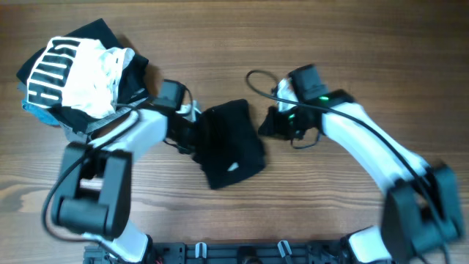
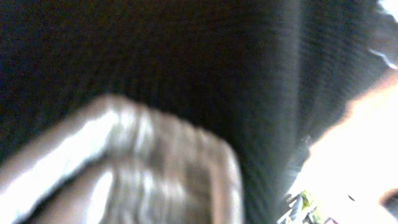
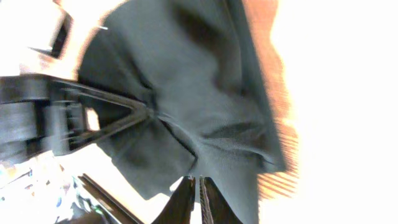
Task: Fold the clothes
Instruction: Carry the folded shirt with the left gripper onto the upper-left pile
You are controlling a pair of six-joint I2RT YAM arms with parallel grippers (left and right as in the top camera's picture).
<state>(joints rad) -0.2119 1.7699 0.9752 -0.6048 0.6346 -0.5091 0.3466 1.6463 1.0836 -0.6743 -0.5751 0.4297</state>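
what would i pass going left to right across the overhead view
white garment with black striped print on the clothes pile → left gripper → black T-shirt → right gripper

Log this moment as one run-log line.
black T-shirt: partly folded, centre | left fingers: shut on its left edge | right fingers: shut beside its right edge

Black T-shirt [image 1: 231, 143], folded to a compact bundle, small white mark up, mid-table.
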